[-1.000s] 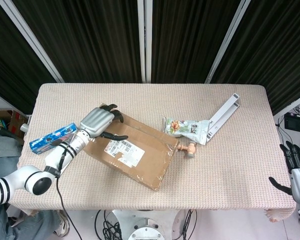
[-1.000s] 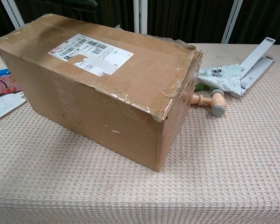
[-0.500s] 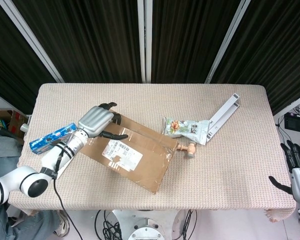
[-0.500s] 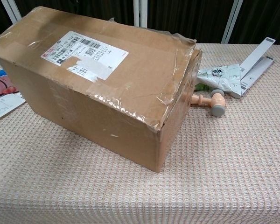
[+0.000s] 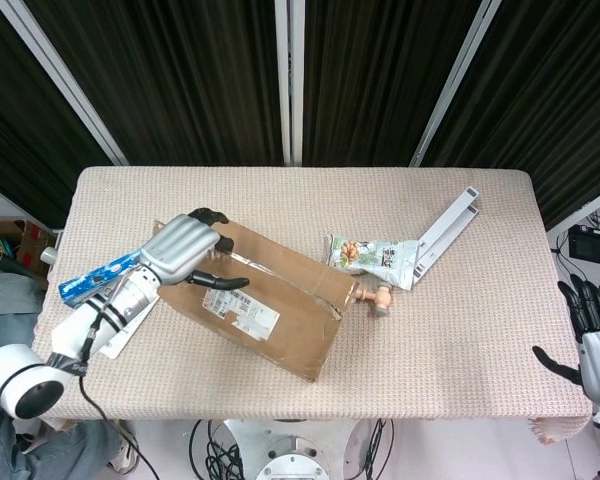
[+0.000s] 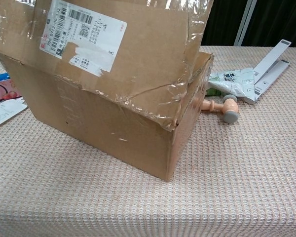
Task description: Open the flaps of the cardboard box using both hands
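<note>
The cardboard box (image 5: 280,310) lies at an angle on the left half of the table. Its long top flap (image 6: 103,44), with a white shipping label and torn clear tape, is lifted and tilts up steeply in the chest view. My left hand (image 5: 183,250) grips the far left edge of that flap, thumb stretched across its face; the chest view does not show this hand. The box's front wall (image 6: 98,131) stands on the cloth. My right hand (image 5: 595,335) hangs past the table's right edge, far from the box, fingers apart and empty.
A snack bag (image 5: 375,258) and a small wooden mallet (image 5: 377,300) lie just right of the box. A white stand (image 5: 448,228) sits further right. A blue packet (image 5: 98,277) and a booklet (image 6: 2,106) lie left of the box.
My left hand has pulled toward the near left and the labelled flap has swung up from flat to steeply raised. The right hand has stayed put.
</note>
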Tool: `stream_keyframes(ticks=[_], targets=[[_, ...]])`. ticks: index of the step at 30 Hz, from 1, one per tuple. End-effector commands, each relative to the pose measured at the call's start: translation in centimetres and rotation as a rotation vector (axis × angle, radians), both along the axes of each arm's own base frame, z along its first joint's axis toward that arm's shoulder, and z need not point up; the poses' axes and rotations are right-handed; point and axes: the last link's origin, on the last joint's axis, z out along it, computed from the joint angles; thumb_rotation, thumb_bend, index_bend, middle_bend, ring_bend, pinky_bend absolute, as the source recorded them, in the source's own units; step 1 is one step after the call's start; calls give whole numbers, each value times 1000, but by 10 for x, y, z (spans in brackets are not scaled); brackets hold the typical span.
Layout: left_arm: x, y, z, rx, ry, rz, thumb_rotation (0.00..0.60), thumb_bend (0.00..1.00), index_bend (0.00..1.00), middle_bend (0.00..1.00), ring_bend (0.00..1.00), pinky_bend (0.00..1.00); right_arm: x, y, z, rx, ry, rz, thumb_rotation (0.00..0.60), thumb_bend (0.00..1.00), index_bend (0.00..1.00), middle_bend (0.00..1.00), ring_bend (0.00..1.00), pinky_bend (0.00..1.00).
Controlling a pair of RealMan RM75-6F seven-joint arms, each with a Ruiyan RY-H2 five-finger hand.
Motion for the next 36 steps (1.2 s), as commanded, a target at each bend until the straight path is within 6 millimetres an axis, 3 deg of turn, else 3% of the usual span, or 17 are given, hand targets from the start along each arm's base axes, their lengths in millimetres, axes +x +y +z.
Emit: stream_keyframes(ticks=[1, 11, 14, 18, 24, 26, 28, 30, 32, 36], targets=[[-6, -22, 18, -2, -7, 2, 0, 0, 624, 638, 217, 191, 2, -1, -2, 9, 0, 6, 600, 24, 0, 0, 0, 0], [-31, -70, 67, 89, -137, 37, 0, 0, 622, 625, 217, 193, 12, -5, -11, 19, 6, 53, 600, 22, 0, 0, 0, 0], [-51, -88, 77, 105, -177, 72, 0, 0, 622, 622, 217, 194, 15, -6, -13, 29, 10, 55, 600, 21, 0, 0, 0, 0], [-91, -112, 80, 82, -165, 192, 0, 0, 621, 670, 231, 199, 20, -7, -15, 36, 17, 64, 600, 21, 0, 0, 0, 0], [-135, -129, 85, 100, -212, 313, 0, 0, 605, 688, 238, 201, 26, -6, -19, 50, 26, 79, 600, 21, 0, 0, 0, 0], [-143, -130, 90, 139, -243, 324, 0, 0, 569, 640, 240, 202, 30, -7, -22, 58, 30, 89, 600, 21, 0, 0, 0, 0], [-153, -133, 93, 185, -254, 336, 3, 0, 489, 513, 234, 203, 38, -8, -24, 68, 41, 111, 600, 17, 0, 0, 0, 0], [-166, -138, 95, 238, -240, 350, 68, 0, 324, 322, 193, 205, 53, -12, -26, 86, 56, 153, 600, 13, 0, 0, 0, 0], [-177, -144, 94, 290, -226, 363, 157, 0, 193, 208, 153, 204, 74, -16, -28, 113, 64, 210, 600, 13, 0, 0, 0, 0], [-206, -159, 87, 430, -147, 370, 347, 0, 40, 72, 101, 204, 141, -28, -33, 204, 87, 372, 600, 5, 0, 0, 0, 0]])
